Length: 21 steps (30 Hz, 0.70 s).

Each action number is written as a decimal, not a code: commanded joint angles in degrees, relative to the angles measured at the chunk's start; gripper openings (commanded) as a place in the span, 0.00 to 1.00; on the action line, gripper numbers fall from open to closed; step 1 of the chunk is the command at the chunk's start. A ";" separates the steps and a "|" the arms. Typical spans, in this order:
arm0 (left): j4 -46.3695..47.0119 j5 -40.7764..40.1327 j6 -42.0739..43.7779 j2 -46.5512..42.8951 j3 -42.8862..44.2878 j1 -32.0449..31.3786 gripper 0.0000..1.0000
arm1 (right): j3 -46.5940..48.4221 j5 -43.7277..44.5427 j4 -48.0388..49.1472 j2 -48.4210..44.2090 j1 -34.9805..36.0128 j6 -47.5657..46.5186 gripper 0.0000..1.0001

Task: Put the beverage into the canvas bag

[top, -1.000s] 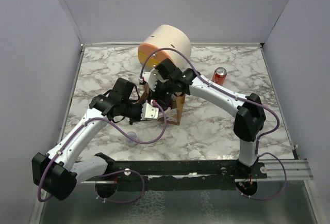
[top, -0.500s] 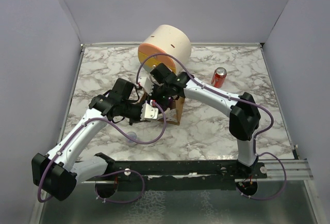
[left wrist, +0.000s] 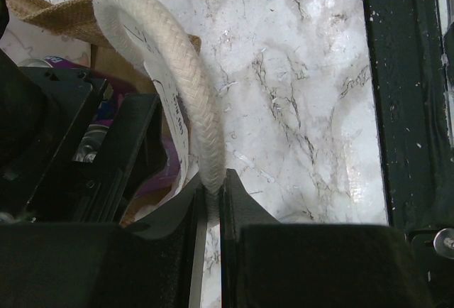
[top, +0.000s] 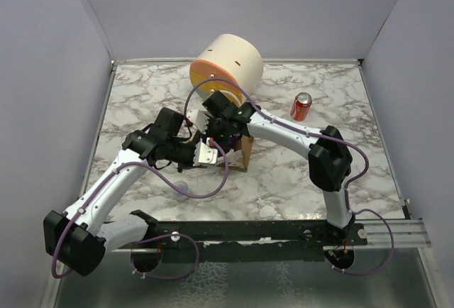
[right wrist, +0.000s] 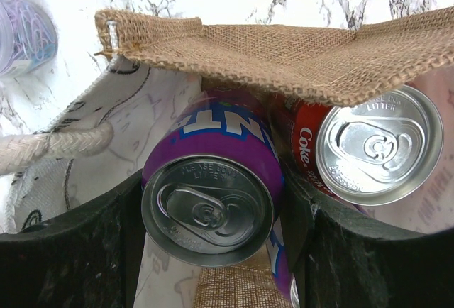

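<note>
My right fingers (right wrist: pixel 92 251) clamp the purple can (right wrist: pixel 209 201) upright in the mouth of the canvas bag (right wrist: pixel 284 56) — its floor straight below, a Coke can (right wrist: pixel 376 145) beside — while my left fingers (left wrist: pixel 245 209) pinch the rope handle (left wrist: pixel 177 102).

Bright, even light; soft shadows; wrist foregrounds blurred.

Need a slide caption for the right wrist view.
Right gripper holds a purple can in the canvas bag's mouth, beside a red Coke can inside.
</note>
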 commanded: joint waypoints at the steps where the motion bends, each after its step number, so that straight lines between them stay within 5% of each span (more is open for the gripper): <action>1: -1.84 3.18 1.07 -1.20 1.43 0.26 0.00 | 1.08 -0.03 2.37 1.23 0.70 -0.47 0.20; 21: -2.21 4.30 -0.14 -1.29 3.95 0.52 0.00 | 2.52 -5.39 -0.78 3.91 0.88 -2.62 0.40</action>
